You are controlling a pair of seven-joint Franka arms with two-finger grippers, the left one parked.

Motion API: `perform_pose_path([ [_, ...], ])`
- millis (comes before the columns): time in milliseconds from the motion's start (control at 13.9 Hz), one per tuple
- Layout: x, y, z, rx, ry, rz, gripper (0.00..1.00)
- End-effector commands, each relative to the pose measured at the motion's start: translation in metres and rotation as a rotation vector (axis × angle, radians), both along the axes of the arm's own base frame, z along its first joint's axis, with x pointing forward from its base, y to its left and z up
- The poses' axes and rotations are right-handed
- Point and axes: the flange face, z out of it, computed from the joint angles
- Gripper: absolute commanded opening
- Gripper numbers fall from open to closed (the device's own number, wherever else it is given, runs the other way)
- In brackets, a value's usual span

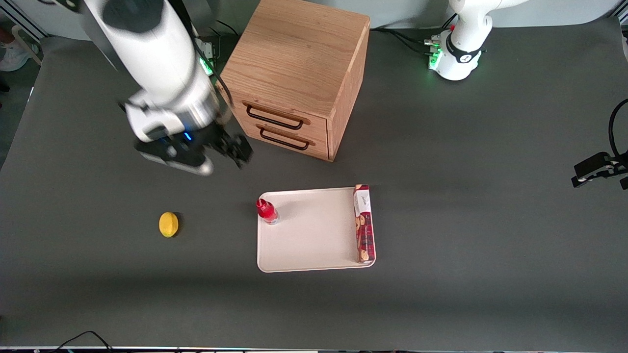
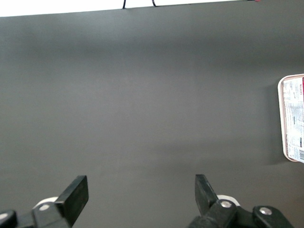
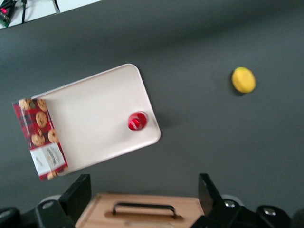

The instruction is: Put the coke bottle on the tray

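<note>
The coke bottle (image 1: 266,211) is small and red with a red cap. It stands upright on the cream-white tray (image 1: 314,235), in the tray's corner nearest the working arm and the wooden drawer unit. It also shows in the right wrist view (image 3: 137,121) on the tray (image 3: 90,118). My gripper (image 1: 223,157) is open and empty, raised above the table in front of the drawer unit, farther from the front camera than the bottle. Its fingers (image 3: 80,192) stand wide apart.
A wooden two-drawer unit (image 1: 299,73) stands farther from the front camera than the tray. A long red cookie box (image 1: 364,223) lies on the tray's edge toward the parked arm. A yellow lemon (image 1: 169,224) lies on the table toward the working arm's end.
</note>
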Motion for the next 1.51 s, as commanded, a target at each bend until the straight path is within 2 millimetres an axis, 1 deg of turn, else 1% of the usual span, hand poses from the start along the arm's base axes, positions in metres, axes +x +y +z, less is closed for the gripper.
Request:
perform_pose_path([
  [0,-0.042,-0.076,0.075,-0.071,0.022,0.139,1.0],
  [72,-0.042,-0.12,0.093,-0.05,0.022,0.134,1.0],
  [144,-0.044,-0.161,0.1,-0.018,0.051,0.131,1.0],
  [216,-0.046,-0.196,0.1,-0.002,0.068,0.13,1.0],
  [288,-0.044,-0.223,0.09,-0.002,0.086,0.12,1.0],
  [360,-0.04,-0.245,0.078,-0.005,0.083,0.108,1.0],
  [432,-0.041,-0.259,0.066,-0.009,0.074,0.104,1.0],
  [505,-0.041,-0.265,0.051,-0.012,0.061,0.102,1.0],
  [577,-0.043,-0.268,0.042,-0.015,0.038,0.099,1.0],
  [649,-0.042,-0.273,0.037,-0.012,0.035,0.09,1.0],
  [721,-0.042,-0.272,0.04,0.008,0.03,0.105,1.0],
  [865,-0.039,-0.281,0.05,0.029,0.009,0.106,1.0],
  [937,-0.038,-0.282,0.054,0.032,0.001,0.103,1.0],
  [1009,-0.034,-0.284,0.052,0.05,0.007,0.1,1.0],
  [1153,-0.032,-0.295,0.05,0.118,0.01,0.081,1.0],
  [1441,-0.026,-0.296,0.036,0.122,0.039,0.081,1.0],
])
